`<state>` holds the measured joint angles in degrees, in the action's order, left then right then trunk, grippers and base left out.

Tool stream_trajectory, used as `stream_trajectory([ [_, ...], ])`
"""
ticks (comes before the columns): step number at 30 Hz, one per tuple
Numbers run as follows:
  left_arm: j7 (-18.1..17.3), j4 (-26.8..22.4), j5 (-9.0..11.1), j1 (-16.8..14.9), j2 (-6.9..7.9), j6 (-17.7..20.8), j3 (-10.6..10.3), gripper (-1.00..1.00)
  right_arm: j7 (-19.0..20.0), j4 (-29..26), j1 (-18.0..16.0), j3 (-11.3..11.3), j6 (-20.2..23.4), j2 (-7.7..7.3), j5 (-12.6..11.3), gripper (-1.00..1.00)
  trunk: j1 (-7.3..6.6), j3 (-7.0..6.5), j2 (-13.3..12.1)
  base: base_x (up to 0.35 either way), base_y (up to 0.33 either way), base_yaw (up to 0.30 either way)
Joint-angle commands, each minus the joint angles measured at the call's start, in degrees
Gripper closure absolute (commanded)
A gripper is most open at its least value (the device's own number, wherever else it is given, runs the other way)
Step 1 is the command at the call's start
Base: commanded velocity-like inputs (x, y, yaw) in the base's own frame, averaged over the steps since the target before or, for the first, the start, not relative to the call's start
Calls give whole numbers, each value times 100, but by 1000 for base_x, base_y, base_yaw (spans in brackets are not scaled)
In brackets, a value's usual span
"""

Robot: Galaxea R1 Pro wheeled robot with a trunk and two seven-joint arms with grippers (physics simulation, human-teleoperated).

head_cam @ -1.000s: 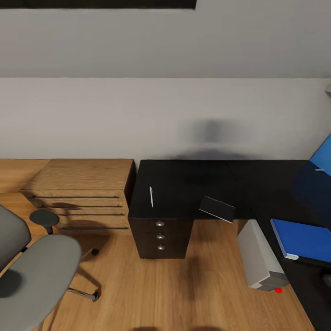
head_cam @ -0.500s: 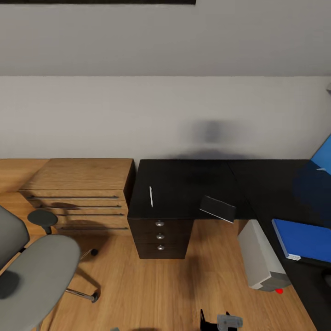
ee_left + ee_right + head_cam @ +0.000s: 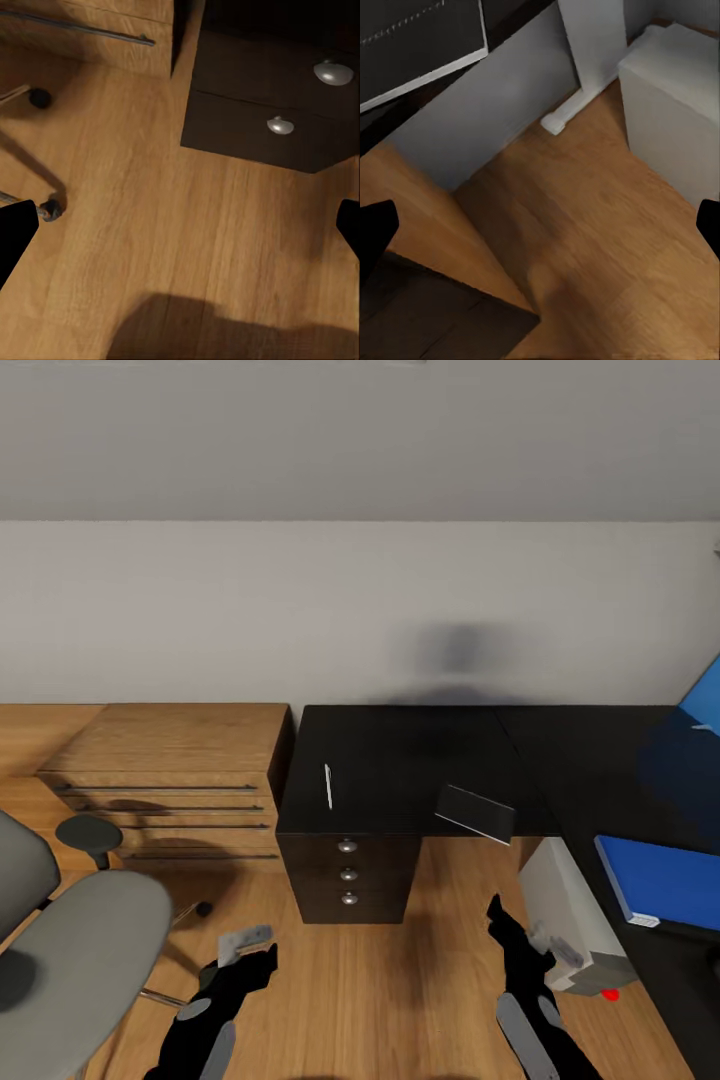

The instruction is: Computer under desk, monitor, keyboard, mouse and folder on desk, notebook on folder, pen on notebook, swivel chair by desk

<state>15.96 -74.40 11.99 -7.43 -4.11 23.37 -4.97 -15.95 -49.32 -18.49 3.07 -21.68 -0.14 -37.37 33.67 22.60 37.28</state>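
From your head camera you look down on the black desk [image 3: 420, 760] against the grey wall, with a white pen [image 3: 328, 787] lying on its left part and a dark notebook [image 3: 475, 813] resting at the front edge, one corner hanging past it. Further right on the desk you see the blue folder [image 3: 660, 880] and, behind it at the picture's edge, the lit blue screen of the monitor [image 3: 700, 705]. The grey computer [image 3: 565, 915] stands on the floor under the desk, beside the black drawer unit [image 3: 348, 875] with its three round knobs. A wooden dresser [image 3: 175, 780] sits just beside the desk on the left, and the grey swivel chair [image 3: 70, 970] is near the lower left corner, apart from the desk. Your left gripper [image 3: 255, 952] and right gripper [image 3: 505, 925] both rise from the bottom edge over the wooden floor [image 3: 400, 1000], holding nothing. In your left wrist view the two fingertips sit at opposite edges, so the jaws are spread wide, above the floor, with the drawer knobs [image 3: 334, 72] and a chair caster [image 3: 49, 212] ahead. In your right wrist view the jaws are likewise wide apart, empty, with the computer [image 3: 675, 105] and the overhanging notebook [image 3: 420, 45] in sight.
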Motion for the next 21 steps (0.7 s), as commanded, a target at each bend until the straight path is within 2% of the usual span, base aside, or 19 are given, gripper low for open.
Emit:
stream_trajectory([
  [1,51,-144,97,-3,3,59,2,-100,-23,-175,-7,-93,162,-6,-180,-100,24,26,48,0,0,0],
  [2,50,-337,184,-3,6,158,34,-100,-20,-492,-19,-295,500,-8,-451,-100,46,44,88,0,0,0],
  [3,49,-404,241,-4,8,224,56,-100,-18,-641,-23,-387,653,-11,-592,-100,68,62,128,0,0,0],
  [4,49,-492,364,-4,9,371,107,-100,-17,-899,-31,-553,929,-16,-878,-100,90,80,168,0,0,0],
  [5,48,-516,421,-4,10,439,129,-100,-16,-1004,-33,-632,1055,-22,-1023,-100,112,98,208,0,0,0],
  [6,45,-517,510,-4,12,549,160,-100,-8,-1163,-36,-788,1301,-53,-1323,-100,134,116,249,0,0,0],
  [8,43,-474,567,-4,13,618,180,-100,30,-1284,-39,-922,1539,-94,-1635,-100,178,152,329,0,0,0],
  [9,41,-426,599,-2,14,662,193,-100,132,-1372,-38,-1017,1775,-139,-1932,-100,200,170,369,0,0,0],
  [11,37,-374,622,1,15,694,202,-100,399,-1423,-36,-1101,2131,-219,-2278,-100,244,206,449,0,0,0],
  [13,31,-365,641,4,14,710,198,-100,1045,-1253,-33,-1184,2887,-420,-2613,-100,288,242,529,0,0,0],
  [18,30,-462,646,-2,6,727,152,-100,1323,-1161,-32,-1209,3126,-484,-2704,-100,397,331,730,0,0,0],
  [21,37,-470,646,-4,-2,726,-129,-100,1413,-1156,-32,-1208,3154,-507,-2698,-100,463,385,850,0,0,0],
])
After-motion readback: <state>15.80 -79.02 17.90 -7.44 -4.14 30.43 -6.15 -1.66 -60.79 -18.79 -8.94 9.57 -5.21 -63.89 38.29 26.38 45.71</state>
